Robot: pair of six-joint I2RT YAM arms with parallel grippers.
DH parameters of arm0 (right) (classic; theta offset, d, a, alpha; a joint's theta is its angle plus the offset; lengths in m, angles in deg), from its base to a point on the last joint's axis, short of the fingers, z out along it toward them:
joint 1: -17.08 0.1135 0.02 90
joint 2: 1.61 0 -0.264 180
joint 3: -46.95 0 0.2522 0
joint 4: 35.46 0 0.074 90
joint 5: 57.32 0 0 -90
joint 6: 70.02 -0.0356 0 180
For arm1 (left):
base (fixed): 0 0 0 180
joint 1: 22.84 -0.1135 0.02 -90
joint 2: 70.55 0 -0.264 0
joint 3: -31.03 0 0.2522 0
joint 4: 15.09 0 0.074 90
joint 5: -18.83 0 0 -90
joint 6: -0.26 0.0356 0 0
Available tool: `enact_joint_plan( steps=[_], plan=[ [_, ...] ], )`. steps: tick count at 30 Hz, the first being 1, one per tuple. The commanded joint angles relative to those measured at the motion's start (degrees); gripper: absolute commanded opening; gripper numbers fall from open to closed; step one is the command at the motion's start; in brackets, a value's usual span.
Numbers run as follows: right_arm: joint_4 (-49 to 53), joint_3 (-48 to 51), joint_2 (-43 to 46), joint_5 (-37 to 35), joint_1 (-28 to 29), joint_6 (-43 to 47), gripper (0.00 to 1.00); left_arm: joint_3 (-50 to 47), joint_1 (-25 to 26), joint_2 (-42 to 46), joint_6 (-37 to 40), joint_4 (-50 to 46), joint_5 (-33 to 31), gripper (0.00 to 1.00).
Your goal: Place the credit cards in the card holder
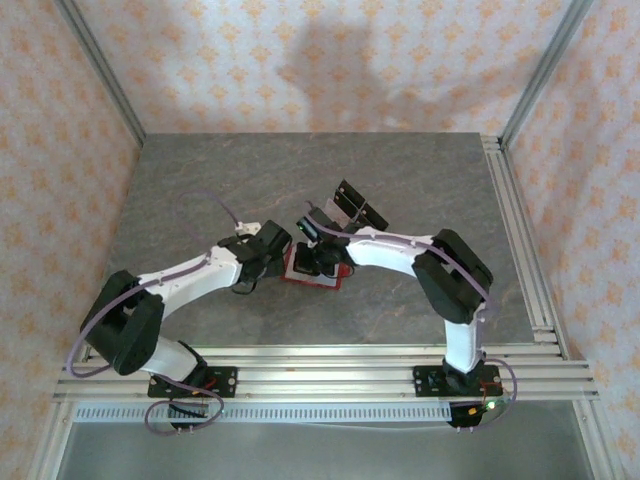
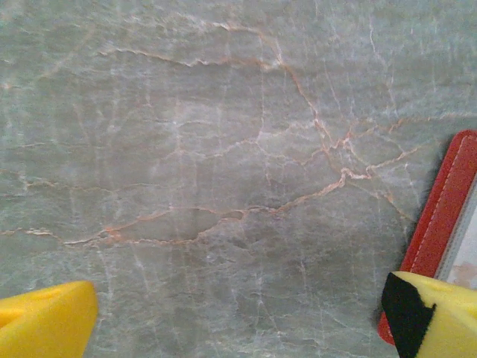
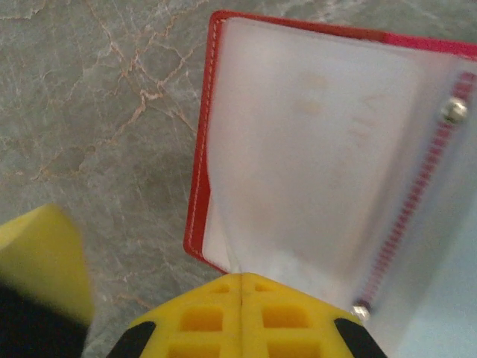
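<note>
right claw: nearest the lens; clenched on the near edge of a pale sheet that lies over the open holder.
desk: grey, veined, carries everything.
rack: clear, with black cards, just behind the holder; no part of this job.
holder: red, spread flat mid-desk, between the two claws and partly under the right one.
left claw: released, bare desk between its fingers; the right finger sits at the holder's red edge.
pale sheet: a card or the holder's own inner leaf, i cannot tell; faint pinkish marks on it.
snaps: two metal studs along the inner stitching.
progress: holder lies open; judged mid-insertion at best, and i cannot tell if any card is seated.
left to do: both cards in.
</note>
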Motion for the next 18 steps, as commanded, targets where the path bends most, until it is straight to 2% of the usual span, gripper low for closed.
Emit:
enact_joint_plan(
  steps=[1, 3, 4, 13, 18],
  plan=[
    [-2.1, -3.5, -2.9, 2.4, 0.2, 0.4, 0.16, -1.2, 0.0, 3.5, -3.2, -2.6, -5.2, 1.00],
    [-2.9, -4.5, -3.6, 3.5, 0.2, 0.5, 0.32, -1.2, -0.1, 4.3, -3.4, -2.9, -5.5, 1.00],
    [-3.1, -4.6, -3.2, 3.6, 0.2, 0.6, 0.35, -1.1, 0.0, 4.2, -3.4, -3.2, -5.6, 1.00],
    [-3.7, 2.4, 7.7, 1.2, -1.0, 0.6, 0.39, 0.7, 0.0, 3.7, -1.4, -3.1, -5.0, 1.00],
    [-2.6, 6.2, 9.2, -0.8, -2.2, 1.7, 0.38, 1.1, 0.1, 3.1, 2.3, 1.1, -0.5, 1.00]
  ],
)
